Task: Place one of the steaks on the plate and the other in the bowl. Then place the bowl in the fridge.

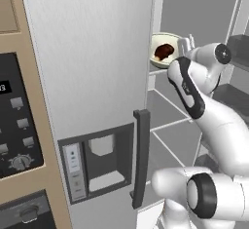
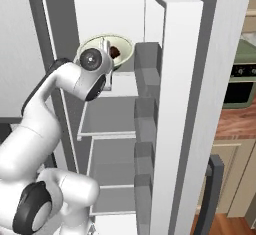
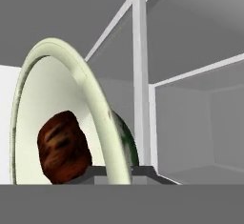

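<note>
Hand view shows the claw [image 3: 119, 173] clamped on the rim of the bowl [image 3: 66, 89], one dark fingertip inside the rim and one outside. The bowl is pale cream-green with a flared rim, and in this rolled view it appears on edge. A single steak [image 3: 64, 147], dark reddish-brown, lies inside it against the wall. Behind the bowl are the grey inner walls of the fridge [image 3: 190, 37] and white shelf edges.

In the left base view the white arm reaches up from the lower right into the open right half of the fridge [image 1: 87, 52]. The bowl [image 1: 160, 40] with the steak [image 1: 164, 51] in it sits at the level of the upper shelf [image 1: 156, 71], just past the edge of the closed left door. That door carries a water dispenser panel [image 1: 97, 162] and a dark vertical handle [image 1: 141, 157]. A black built-in oven [image 1: 14, 125] stands to the left of the fridge.

In the right base view the bowl [image 2: 125, 46] is partly hidden behind the wrist, above the top shelf [image 2: 120, 86] of the fridge [image 2: 110, 9]; whether it rests on the shelf I cannot tell. The open right door [image 2: 185, 104], with grey bins, stands just beside it.
</note>
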Tool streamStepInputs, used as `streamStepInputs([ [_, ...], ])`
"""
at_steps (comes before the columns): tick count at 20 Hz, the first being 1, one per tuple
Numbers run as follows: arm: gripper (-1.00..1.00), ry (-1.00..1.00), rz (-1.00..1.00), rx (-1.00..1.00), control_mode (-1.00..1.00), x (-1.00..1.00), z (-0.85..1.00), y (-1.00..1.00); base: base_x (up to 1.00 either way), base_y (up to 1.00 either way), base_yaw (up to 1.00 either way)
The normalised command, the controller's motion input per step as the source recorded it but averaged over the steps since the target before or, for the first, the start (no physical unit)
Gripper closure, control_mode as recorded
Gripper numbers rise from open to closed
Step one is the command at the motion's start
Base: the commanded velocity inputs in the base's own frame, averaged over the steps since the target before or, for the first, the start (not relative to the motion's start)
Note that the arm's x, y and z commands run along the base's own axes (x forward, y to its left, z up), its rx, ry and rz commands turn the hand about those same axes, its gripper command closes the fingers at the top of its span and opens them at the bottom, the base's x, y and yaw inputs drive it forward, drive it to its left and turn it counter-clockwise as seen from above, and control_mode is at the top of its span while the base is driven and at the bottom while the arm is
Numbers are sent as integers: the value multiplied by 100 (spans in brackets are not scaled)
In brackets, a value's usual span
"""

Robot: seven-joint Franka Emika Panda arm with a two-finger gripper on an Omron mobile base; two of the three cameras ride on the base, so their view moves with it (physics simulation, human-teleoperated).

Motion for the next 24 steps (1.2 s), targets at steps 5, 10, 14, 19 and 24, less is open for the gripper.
streamStepInputs([
  [5,100,8,2,0,-100,82,0,0,0,0,0],
  [10,100,2,3,0,-100,73,-13,0,0,0,0],
  [14,100,0,0,-1,-100,44,-26,4,0,0,0],
  [19,100,2,0,-5,-100,23,-42,1,0,0,0],
  [24,100,19,0,-2,-100,32,-64,9,0,0,0],
])
